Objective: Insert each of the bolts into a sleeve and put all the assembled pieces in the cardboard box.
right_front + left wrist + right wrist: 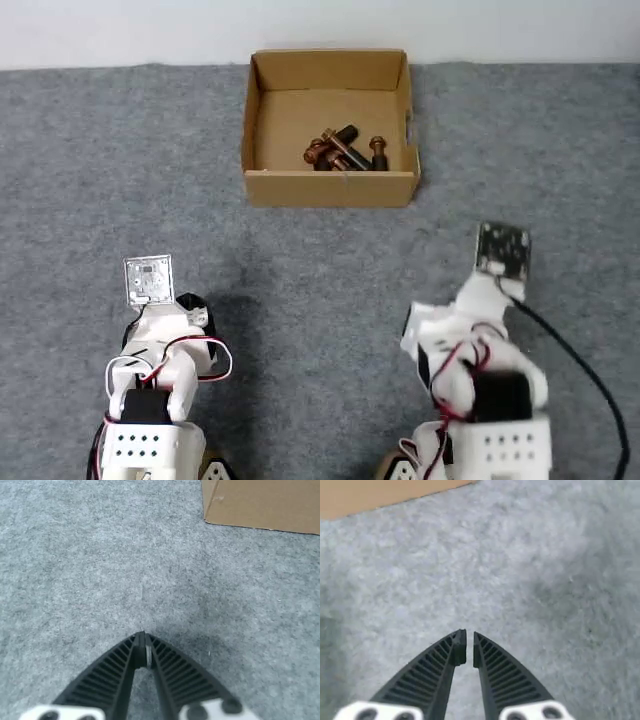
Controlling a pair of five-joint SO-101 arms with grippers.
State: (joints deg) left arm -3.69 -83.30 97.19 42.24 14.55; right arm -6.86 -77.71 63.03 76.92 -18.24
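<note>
We see the left black pincer [143,647] pressed together, empty; the right black pincer [469,647] nearly so; coppery bolts in dark sleeves [343,150] lie piled in the brown cardboard box [262,100].

It looked like a robotics lab. A left arm [160,375] and a right arm [480,385] stood on a grey felt table [320,270] before a white wall [320,30].
</note>
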